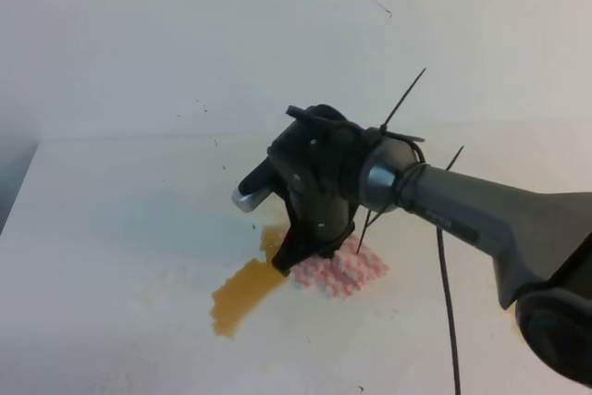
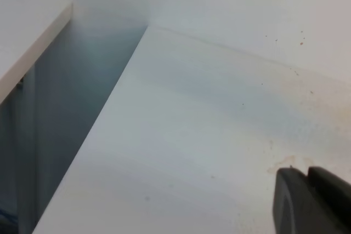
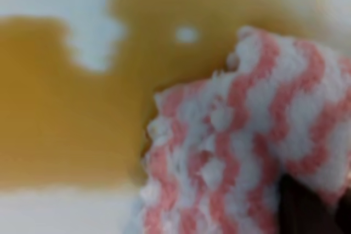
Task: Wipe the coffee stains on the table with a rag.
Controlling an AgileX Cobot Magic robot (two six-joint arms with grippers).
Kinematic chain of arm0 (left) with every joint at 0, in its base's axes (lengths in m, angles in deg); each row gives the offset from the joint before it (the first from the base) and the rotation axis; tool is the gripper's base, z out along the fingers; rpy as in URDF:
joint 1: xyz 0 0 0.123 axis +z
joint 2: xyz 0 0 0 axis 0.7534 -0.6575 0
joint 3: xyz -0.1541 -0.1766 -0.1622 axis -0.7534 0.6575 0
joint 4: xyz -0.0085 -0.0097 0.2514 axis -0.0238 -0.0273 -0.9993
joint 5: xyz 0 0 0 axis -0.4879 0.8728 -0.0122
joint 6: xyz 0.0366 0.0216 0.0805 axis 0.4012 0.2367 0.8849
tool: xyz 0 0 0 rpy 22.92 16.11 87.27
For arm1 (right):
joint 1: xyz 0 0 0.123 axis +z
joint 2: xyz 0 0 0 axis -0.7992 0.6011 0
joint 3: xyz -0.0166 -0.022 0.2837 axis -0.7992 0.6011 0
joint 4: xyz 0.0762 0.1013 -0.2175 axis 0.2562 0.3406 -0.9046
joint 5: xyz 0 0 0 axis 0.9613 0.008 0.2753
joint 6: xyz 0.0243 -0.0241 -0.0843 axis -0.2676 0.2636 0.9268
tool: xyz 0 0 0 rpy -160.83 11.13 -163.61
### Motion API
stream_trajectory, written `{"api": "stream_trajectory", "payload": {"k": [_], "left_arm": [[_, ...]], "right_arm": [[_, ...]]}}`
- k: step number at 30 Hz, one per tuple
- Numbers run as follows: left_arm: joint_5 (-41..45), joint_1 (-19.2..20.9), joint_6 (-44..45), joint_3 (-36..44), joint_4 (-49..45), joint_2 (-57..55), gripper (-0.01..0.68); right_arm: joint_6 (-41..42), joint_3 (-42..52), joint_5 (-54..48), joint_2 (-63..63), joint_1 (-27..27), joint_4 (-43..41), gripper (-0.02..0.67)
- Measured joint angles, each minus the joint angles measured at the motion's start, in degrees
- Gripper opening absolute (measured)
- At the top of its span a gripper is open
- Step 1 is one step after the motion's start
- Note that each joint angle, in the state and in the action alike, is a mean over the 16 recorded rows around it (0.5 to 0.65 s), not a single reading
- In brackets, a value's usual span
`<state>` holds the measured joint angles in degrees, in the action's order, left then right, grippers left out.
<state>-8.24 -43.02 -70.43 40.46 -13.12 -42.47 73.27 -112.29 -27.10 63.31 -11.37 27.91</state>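
The rag (image 1: 340,268), pink and white in wavy stripes, lies bunched on the table (image 1: 120,228) right under my right gripper (image 1: 294,261), with most of the cloth spreading toward four o'clock from my fingertips. My jaws are clamped down on it; in the right wrist view the rag (image 3: 241,152) fills the lower right and a dark finger (image 3: 307,212) shows at its bottom corner, pinching the fabric. The cloth's leading edge touches the coffee stains (image 1: 242,295), whose big tan puddle runs from my fingertips toward eight o'clock. A smaller lobe of it sits at about eleven o'clock from the rag, partly behind my wrist.

I judge the wipe has barely started. The puddle looks full and wet, with its edges unsmeared, and in the close view the coffee stains (image 3: 71,97) take up most of the frame. The rag shows little brown. Nearly all the liquid is left to mop.

My own arm hides the point where cloth meets coffee from above, so I cannot tell how much rag lies in the liquid. The wrist picture is blurred. My left gripper (image 2: 312,201) shows only as a dark tip at the lower right corner of its own view, hanging over bare table, and I cannot tell whether it is parted or closed.
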Motion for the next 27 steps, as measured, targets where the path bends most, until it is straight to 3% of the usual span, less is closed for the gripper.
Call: {"api": "stream_trajectory", "payload": {"k": [14, 27], "left_arm": [[-0.18, 0.00, 0.00, 0.00, 0.00, 0.00, 0.000], [-0.64, 0.00, 0.01, 0.00, 0.00, 0.00, 0.000]], "right_arm": [[4.11, -6.30, -3.56, 1.44, 9.11, 9.46, 0.027], [7.32, -6.98, -6.99, 1.55, 11.67, 6.86, 0.027]]}}
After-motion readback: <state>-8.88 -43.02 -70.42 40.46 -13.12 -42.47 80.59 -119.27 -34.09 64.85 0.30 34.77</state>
